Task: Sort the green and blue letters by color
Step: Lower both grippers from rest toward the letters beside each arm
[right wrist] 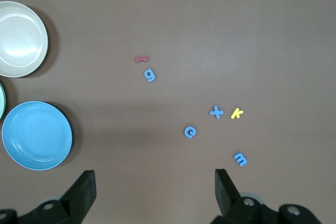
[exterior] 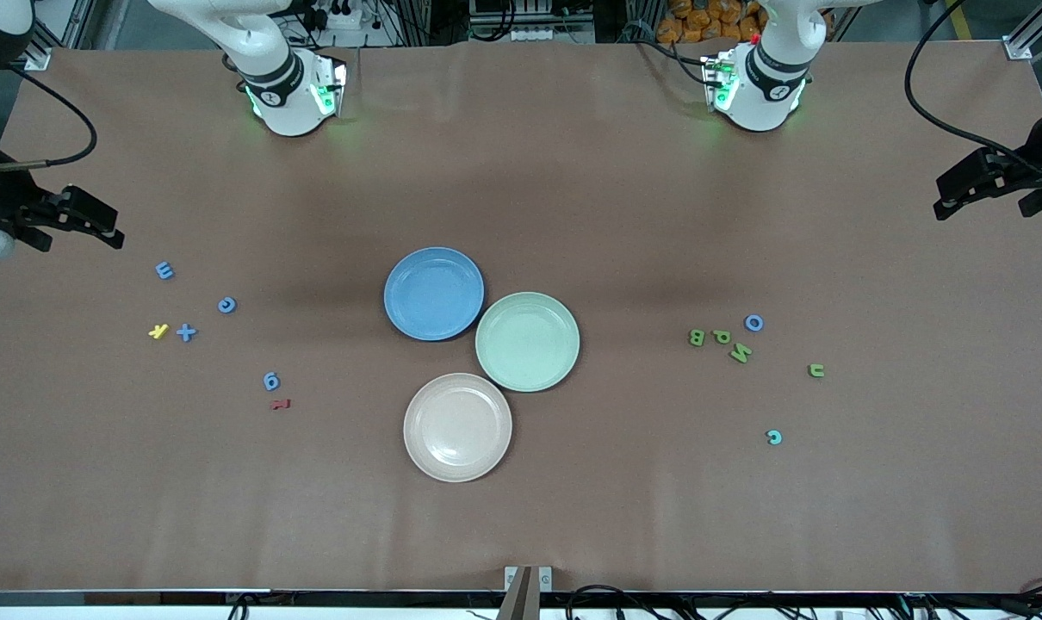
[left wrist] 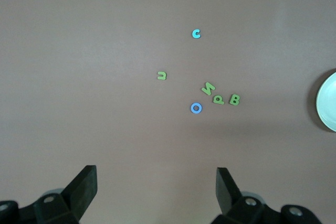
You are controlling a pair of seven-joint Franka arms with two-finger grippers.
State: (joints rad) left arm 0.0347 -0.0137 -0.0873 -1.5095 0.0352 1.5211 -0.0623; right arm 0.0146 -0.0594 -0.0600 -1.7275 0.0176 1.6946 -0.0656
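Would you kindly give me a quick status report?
Left hand, right hand: open, empty, waiting at table ends. Blue and green letters all loose on table; plates bare. Nothing blocking.

1. Light over the tabletop [exterior: 521, 517] was even and soft, fairly bright, with no harsh glare.
2. Broad faint shadows lay across the tabletop's middle, farther from the front camera than the plates.
3. The blue plate [exterior: 433, 293] showed a mild sheen; each plate cast a thin dark shadow at its edge.
4. Green lamps glowed at both arm bases.
5. Wrist views were sharp, corners slightly darker.
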